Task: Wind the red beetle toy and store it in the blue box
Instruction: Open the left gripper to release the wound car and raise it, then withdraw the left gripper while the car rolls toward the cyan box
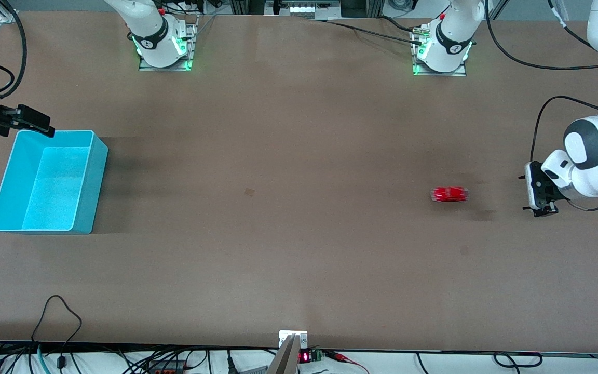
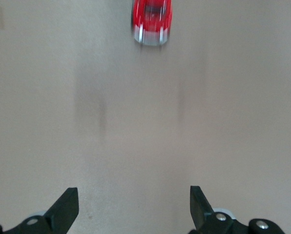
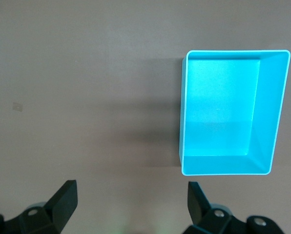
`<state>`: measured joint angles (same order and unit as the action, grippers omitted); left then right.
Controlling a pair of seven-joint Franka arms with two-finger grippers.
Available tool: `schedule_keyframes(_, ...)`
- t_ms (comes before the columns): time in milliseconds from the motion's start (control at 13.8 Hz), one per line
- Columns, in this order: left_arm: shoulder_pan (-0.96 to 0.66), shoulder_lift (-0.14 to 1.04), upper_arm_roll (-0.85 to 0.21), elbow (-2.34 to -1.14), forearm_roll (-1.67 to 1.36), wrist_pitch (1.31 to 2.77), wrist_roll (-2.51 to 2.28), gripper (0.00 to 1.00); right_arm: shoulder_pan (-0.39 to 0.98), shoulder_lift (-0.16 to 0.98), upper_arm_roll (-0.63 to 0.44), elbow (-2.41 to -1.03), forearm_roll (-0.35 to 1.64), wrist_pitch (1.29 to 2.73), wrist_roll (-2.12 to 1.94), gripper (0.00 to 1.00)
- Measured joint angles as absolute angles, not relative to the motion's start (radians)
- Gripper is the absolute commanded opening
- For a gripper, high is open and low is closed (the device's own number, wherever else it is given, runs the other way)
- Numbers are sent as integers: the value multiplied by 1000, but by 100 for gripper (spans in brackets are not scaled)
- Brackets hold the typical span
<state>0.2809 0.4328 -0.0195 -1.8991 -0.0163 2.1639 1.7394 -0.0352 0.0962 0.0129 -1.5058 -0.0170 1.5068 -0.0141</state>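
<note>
Left gripper (image 1: 539,193), jaws apart and empty, sits low beside the red beetle toy (image 1: 449,194), whose long axis points toward the blue box (image 1: 83,208), where the open right gripper (image 1: 44,127) waits.

glossy red beetle toy (image 1: 449,194); cyan-blue box (image 1: 85,192); brown table (image 1: 278,156)

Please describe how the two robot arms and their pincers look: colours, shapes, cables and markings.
Both arms are glossy white with rounded shells and dark grey joint rings. Their bases glow green on metal plates. Black cables run to them. The left pincer and right pincer are black, each with two wedge-shaped fingers fixed by silver screws.
</note>
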Motion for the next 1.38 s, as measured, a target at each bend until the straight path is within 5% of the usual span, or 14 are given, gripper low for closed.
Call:
schedule_keyframes(654,176,354,-27,-1647,42,1692,1326,100,-35,96,13,-1506,-17,1507,-14,100)
schedule_keyframes(1380,52,352,-28,-1518,43,1498,1019,100,-35,96,13,-1506,-17,1507,-14,100)
